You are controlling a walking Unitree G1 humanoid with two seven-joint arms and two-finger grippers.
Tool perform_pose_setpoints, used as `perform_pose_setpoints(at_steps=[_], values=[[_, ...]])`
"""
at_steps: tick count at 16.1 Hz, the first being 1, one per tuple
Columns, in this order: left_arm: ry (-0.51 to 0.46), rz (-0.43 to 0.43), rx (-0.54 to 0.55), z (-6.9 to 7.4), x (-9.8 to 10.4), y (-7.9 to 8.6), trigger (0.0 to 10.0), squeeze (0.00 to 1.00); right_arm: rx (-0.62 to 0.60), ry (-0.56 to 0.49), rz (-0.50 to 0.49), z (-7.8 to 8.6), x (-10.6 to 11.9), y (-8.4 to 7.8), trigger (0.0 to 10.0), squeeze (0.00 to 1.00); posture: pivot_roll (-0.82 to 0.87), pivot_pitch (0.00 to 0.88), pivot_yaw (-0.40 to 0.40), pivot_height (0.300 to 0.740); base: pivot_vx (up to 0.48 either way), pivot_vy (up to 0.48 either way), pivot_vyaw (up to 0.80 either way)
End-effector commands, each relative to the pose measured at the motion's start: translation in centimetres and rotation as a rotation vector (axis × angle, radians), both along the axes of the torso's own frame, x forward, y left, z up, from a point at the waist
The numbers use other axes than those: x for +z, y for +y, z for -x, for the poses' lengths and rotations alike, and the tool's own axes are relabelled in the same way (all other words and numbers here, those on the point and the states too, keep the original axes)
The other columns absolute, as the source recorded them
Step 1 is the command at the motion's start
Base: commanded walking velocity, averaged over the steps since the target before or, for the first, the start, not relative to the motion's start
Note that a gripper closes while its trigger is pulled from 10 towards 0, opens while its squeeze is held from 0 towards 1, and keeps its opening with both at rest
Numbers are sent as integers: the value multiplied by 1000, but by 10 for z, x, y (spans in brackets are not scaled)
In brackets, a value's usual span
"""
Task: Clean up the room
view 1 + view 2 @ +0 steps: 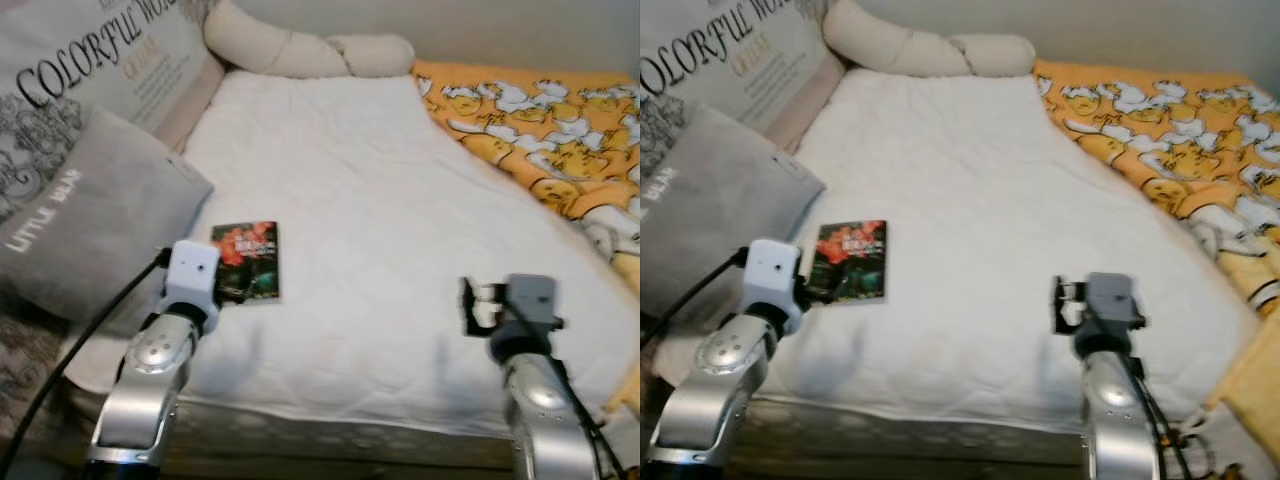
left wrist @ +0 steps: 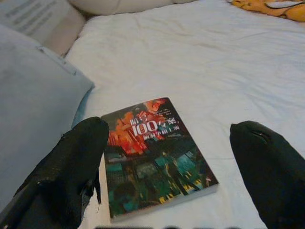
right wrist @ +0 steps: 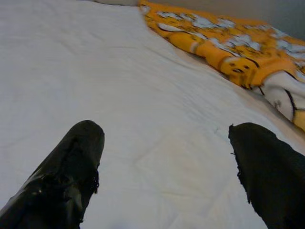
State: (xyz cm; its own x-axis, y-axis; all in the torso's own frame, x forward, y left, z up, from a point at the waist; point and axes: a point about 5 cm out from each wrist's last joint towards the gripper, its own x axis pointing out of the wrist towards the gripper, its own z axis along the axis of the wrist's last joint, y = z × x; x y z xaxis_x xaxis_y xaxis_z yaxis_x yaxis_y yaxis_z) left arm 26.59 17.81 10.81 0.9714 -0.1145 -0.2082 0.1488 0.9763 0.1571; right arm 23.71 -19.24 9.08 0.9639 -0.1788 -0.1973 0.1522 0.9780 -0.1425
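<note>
- One book is lying flat on the white bed, near its left edge, just beside the grey pillow.
- Both arms are reaching out over the bed's near edge.
- Left tool is hovering well above the bed with its fingers spread wide, gripping nothing.
- Right tool is hanging wide and empty over bare sheet, well apart from the book.
- An orange blanket is lying rumpled along the right side, and a cream cushion is sitting at the far end.
- Judging from this, the clean-up is looking early: the book is not yet lifted, and putting it away is remaining, perhaps the blanket too.
</note>
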Motion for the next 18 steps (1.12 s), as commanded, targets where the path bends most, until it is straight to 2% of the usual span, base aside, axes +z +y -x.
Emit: perform_pose_setpoints(at_steps=[1,7,9,10,12,14,17,18], values=[[-21,-2,-3,-2,3,-3,10000,102,1,-37,32,-1,3,-4,10000,1000,-67,0,9,740,0,-480,0],[-22,-18,17,-3,5,6,10000,102,-61,-12,24,1,-2,-10,10000,1000,-56,0,34,740,0,-480,0],[-18,-26,17,-3,6,8,10000,98,-85,9,-32,2,-6,-9,10000,1000,-54,0,34,740,0,-480,0],[-20,-32,19,-3,6,8,10000,102,-71,5,-23,-1,-5,-7,10000,1000,-47,0,29,740,0,-461,0],[-21,10,51,-2,5,9,10000,82,-51,-6,-23,-5,-3,-2,10000,1000,-43,0,20,740,0,-127,0],[-45,-17,53,-5,6,7,10000,110,-20,-15,-41,-7,0,3,10000,1000,-48,0,18,740,0,0,0],[-44,26,44,-7,6,6,10000,129,-19,-17,-25,-10,2,2,10000,1000,-55,0,21,740,0,0,0],[-25,71,65,-9,9,8,10000,125,-12,-30,-44,-12,4,2,10000,1000,-56,0,22,740,0,0,0]])
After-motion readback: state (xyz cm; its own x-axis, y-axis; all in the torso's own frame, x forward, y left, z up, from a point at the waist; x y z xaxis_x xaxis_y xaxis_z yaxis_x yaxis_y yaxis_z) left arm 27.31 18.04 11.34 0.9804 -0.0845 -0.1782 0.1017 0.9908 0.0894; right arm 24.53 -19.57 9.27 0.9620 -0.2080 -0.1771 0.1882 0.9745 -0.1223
